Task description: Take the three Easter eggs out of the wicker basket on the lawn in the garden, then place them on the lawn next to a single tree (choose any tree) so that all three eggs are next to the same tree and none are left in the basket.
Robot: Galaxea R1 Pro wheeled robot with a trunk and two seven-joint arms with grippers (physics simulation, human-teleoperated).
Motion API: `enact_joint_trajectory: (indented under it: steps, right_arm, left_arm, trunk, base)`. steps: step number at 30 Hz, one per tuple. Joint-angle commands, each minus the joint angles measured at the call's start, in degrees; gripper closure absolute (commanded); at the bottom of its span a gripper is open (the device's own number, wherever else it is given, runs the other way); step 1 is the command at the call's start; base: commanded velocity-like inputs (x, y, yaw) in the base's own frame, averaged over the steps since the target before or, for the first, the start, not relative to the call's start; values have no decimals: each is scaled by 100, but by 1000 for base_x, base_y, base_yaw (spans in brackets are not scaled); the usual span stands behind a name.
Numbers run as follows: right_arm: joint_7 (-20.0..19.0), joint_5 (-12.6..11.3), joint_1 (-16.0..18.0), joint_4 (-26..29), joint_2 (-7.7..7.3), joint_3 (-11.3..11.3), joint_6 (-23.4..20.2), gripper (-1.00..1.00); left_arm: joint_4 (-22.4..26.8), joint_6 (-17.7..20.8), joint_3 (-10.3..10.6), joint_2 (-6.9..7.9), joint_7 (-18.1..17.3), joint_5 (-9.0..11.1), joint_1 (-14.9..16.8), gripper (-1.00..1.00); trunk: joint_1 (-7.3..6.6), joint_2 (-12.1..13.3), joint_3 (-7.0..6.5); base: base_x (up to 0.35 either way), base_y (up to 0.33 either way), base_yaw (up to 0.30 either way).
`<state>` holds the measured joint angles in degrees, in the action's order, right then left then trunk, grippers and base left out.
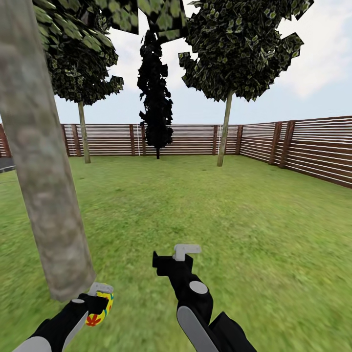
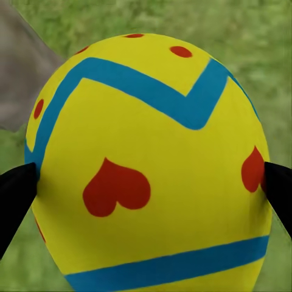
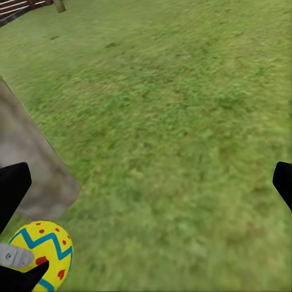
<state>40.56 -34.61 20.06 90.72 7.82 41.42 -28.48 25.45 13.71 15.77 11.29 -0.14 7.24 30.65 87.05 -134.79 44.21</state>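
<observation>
My left pincer (image 1: 99,304) grips an egg (image 1: 99,308) just right of the tree (image 1: 41,161) base, above the lawn (image 1: 220,205) (straight down to place); my right pincer (image 1: 171,255) hangs open.

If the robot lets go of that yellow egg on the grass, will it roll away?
Probably not far. The egg is smooth and rounded, so it may wobble or tip onto its side when the left gripper opens. The lawn looks flat and grassy, which should stop it quickly. Its matte shell doesn't look slippery, so it shouldn't slide in the fingers.
</observation>
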Motion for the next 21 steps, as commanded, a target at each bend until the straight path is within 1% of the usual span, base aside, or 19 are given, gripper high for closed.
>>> enact_joint_trajectory:
  steps: [1,14,17,21]
  right_arm:
    - [46,-37,7,7,0,8,-18,-100]
    - [49,-37,7,7,0,15,-18,-100]
    - [49,-37,7,7,0,15,-18,-100]
    - [49,-37,7,7,8,15,-18,-100]
  left_arm:
    - [10,17,38,3,9,57,-1,100]
    - [4,-17,48,-20,23,50,-7,100]
    - [4,-17,49,-20,23,50,-7,100]
    - [4,-17,49,-16,23,42,-7,100]
  trunk:
    - [1,-3,7]
    - [1,-3,7]
    - [1,-3,7]
    - [1,-3,7]
  base:
    - [160,-57,0]
    - [40,-59,0]
    - [144,-41,0]
    - [199,-175,0]
